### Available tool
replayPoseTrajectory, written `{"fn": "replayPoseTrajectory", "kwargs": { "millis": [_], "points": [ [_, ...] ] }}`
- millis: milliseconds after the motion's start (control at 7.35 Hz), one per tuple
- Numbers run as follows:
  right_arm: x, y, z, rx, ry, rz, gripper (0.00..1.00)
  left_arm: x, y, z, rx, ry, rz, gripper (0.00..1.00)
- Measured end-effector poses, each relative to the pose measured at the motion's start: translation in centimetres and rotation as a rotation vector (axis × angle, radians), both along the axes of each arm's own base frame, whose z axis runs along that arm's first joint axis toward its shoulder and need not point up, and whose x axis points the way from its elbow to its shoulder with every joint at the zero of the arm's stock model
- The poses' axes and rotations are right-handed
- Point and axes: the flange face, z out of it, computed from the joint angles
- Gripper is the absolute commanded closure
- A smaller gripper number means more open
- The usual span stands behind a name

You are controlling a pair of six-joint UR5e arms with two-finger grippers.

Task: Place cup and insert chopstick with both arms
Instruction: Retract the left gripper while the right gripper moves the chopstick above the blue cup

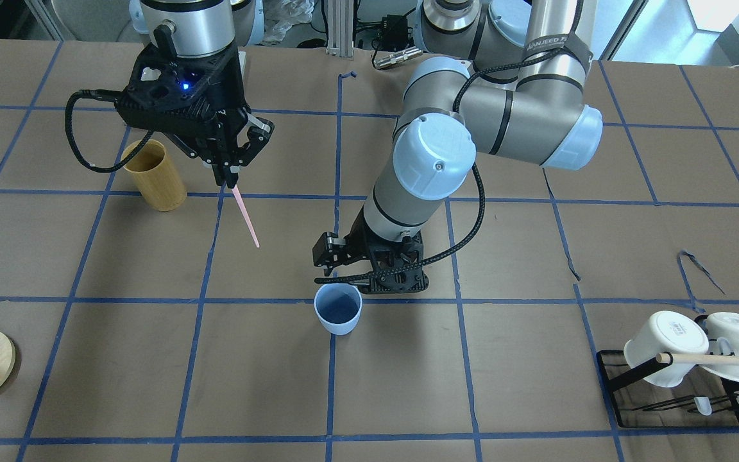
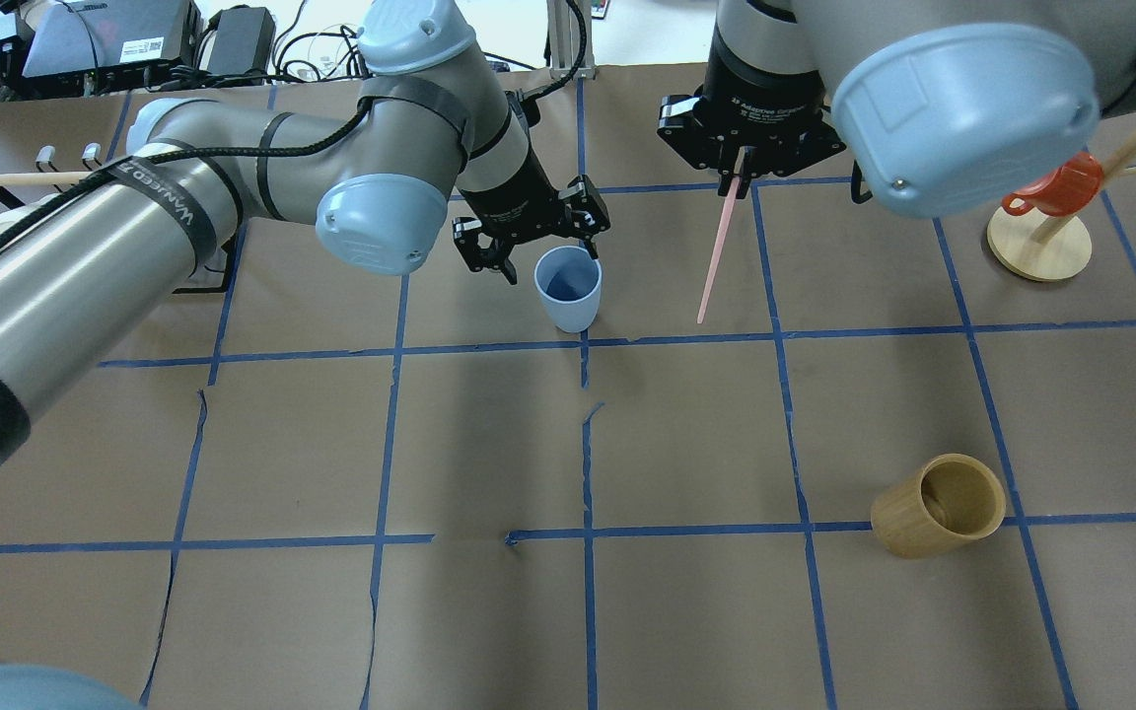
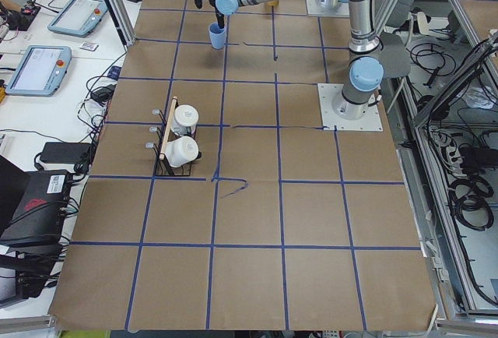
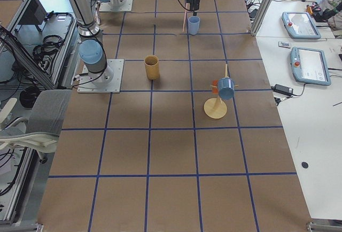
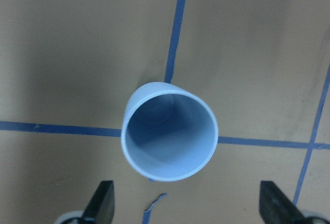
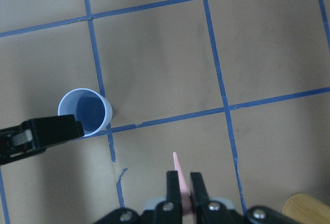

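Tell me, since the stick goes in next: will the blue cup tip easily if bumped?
Probably. The cup stands free of the open left pincer and narrows toward its base, so a sideways knock could tip it. It looks empty and thin-walled, likely light and easily shoved.

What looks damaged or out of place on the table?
Only the blue tape: it is torn in several spots, such as a loose end near the middle. The cup stands upright, and the right tool holds the chopstick.
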Motion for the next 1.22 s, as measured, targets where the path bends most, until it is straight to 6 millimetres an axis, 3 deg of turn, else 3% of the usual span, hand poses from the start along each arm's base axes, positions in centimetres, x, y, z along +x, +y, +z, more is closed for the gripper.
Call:
{"fn": "replayPoseTrajectory", "kwargs": {
  "millis": [408, 680, 952, 1224],
  "points": [
    [0.7, -0.7, 0.7, -0.083, -0.046, 0.013, 1.00, 5.4, 2.5, 3.4, -0.062, -0.096, -0.060, 0.00],
    [1.9, -1.9, 0.6, -0.149, -0.119, 0.031, 1.00, 10.1, 4.5, 5.9, -0.052, -0.111, -0.109, 0.00],
    [3.5, -2.0, 0.0, -0.160, -0.140, 0.050, 1.00, 15.5, 6.9, 8.4, -0.013, -0.143, -0.174, 0.00],
    [5.7, -1.1, -2.3, -0.118, -0.151, 0.049, 1.00, 18.5, 9.2, 11.1, -0.006, -0.194, -0.211, 0.00]
  ]
}}
